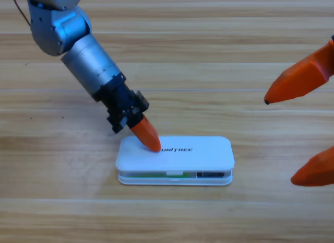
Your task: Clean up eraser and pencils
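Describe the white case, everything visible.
The white case is a flat, rounded-corner box, plastic by its look, lying lengthwise on the wooden table, lower centre. Its lid carries UNITREE lettering and sits nearly closed; through the front slit something green and something dark show. The left gripper presses its orange tip on the lid's left end. The right gripper waits apart, jaws open.

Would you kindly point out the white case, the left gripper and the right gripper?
white case (203,151): high view, on its closed lid, right of the lettering.
left gripper (148,136): high view, on its orange tip pressing the lid's left end.
right gripper (300,133): high view, between its spread orange tips.
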Action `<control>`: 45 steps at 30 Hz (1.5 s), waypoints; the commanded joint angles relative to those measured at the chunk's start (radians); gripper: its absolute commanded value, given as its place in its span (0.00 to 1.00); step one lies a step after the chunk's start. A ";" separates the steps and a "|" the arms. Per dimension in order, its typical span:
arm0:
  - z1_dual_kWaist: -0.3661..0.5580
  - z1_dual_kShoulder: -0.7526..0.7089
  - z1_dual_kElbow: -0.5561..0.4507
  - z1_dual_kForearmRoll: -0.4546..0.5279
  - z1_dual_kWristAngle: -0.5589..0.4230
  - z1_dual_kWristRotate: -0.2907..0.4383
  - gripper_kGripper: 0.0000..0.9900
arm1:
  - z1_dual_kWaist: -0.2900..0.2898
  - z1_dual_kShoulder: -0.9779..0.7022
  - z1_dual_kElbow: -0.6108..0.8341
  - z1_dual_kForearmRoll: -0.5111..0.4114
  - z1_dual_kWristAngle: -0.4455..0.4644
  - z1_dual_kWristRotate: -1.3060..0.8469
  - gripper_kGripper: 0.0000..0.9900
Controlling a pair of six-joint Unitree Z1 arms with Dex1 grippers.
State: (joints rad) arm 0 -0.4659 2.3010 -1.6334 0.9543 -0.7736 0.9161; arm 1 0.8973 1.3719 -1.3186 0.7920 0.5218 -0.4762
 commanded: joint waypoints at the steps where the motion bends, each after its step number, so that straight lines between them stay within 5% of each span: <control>1: -0.034 0.031 0.041 -0.034 0.027 -0.017 0.00 | -0.021 0.006 0.027 -0.013 0.014 -0.002 0.96; 21: -0.069 0.043 0.106 -0.132 0.109 -0.066 0.00 | -0.021 0.013 0.025 -0.014 0.015 -0.002 0.96; 26: -0.068 -0.060 0.056 -0.032 0.145 -0.080 0.00 | -0.021 0.013 0.025 -0.014 0.015 -0.002 0.96; 27: -0.069 -0.095 0.043 -0.003 0.154 -0.082 0.16 | -0.021 0.013 0.025 -0.014 0.015 -0.002 0.96; 29: -0.076 -0.184 0.030 0.040 0.177 -0.088 0.79 | -0.021 0.013 0.025 -0.014 0.015 -0.002 0.96; 30: -0.086 -0.230 0.030 0.055 0.189 -0.102 0.97 | -0.021 0.013 0.025 -0.014 0.014 -0.002 0.96; 37: -0.234 -0.515 0.033 0.142 0.243 -0.227 1.00 | -0.021 0.015 0.025 -0.016 0.014 -0.002 0.96; 45: -0.412 -0.681 0.036 0.170 0.238 -0.399 1.00 | -0.021 0.016 0.025 -0.016 0.015 -0.002 0.96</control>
State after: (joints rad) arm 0 -0.7633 1.6778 -1.6075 1.1167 -0.5350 0.5616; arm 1 0.8973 1.3720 -1.3186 0.7918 0.5238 -0.4762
